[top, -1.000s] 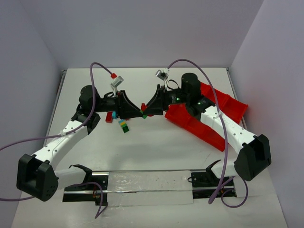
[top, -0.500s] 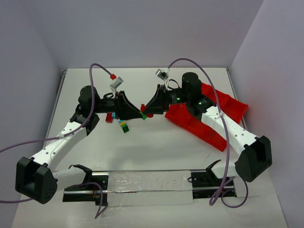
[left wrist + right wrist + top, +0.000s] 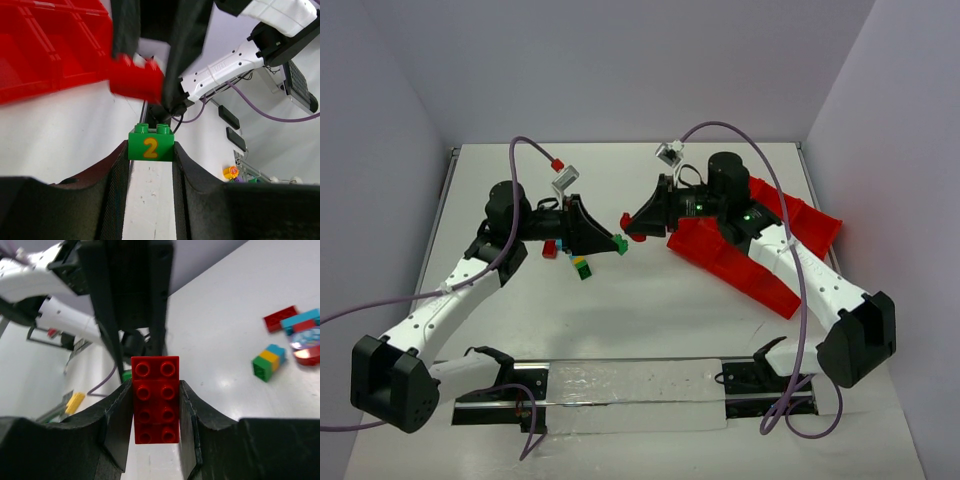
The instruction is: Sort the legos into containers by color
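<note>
Pinching green brick (image 3: 150, 145) in left hand (image 3: 150, 156), red brick (image 3: 155, 399) in right hand (image 3: 155, 407); probably handling light, stiff, slick, gripping flat sides.

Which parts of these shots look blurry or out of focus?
Left wrist: the red brick is smeared, while the green brick in front is crisp. Right wrist: that red brick is sharp. Top external: evenly lit and sharp throughout.

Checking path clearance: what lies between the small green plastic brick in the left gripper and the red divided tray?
The right gripper, shut on a red eight-stud plastic brick; the top external view shows it.
</note>
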Available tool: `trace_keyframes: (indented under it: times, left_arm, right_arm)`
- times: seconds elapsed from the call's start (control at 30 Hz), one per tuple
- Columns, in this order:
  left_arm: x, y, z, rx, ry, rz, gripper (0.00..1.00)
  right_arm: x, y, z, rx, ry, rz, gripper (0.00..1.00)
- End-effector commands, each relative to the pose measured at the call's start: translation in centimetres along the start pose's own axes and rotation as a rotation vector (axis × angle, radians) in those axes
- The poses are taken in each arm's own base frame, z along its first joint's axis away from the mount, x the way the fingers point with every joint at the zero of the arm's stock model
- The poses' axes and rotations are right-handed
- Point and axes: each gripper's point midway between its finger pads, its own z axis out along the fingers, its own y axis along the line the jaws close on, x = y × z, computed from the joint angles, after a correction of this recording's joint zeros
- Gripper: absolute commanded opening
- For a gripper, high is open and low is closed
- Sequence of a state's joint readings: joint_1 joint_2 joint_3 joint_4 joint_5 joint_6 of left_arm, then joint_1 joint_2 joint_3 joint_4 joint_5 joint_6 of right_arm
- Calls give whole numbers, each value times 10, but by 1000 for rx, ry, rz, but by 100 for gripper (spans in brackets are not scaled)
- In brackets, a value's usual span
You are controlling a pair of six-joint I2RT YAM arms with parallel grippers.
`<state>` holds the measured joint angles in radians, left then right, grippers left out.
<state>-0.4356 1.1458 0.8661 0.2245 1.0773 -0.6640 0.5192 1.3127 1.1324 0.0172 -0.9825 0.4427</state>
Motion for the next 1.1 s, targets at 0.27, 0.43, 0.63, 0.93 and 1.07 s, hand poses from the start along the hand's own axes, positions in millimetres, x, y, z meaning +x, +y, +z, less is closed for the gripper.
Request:
trace_keyframes:
  times: [0.27, 0.43, 0.63, 0.93, 1.07]
  left_arm:
    - [-11, -13, -8, -26, -9, 109, 0]
    - [-20, 10, -10, -162, -48, 98, 0]
    - [-26, 32, -9, -244, -81, 72, 0]
    - [-38, 55, -18, -397, -166, 70, 0]
    - [-35, 71, -20, -465, -149, 18, 0]
  right_arm:
    - [-63, -63, -62, 458, -191, -53, 0]
    - [-51, -133, -114, 924, -189, -16, 0]
    - [-27, -191, -168, 1234, -176, 56, 0]
    - [-11, -223, -171, 1253, -125, 109, 0]
    - [-9, -233, -176, 1287, -99, 115, 0]
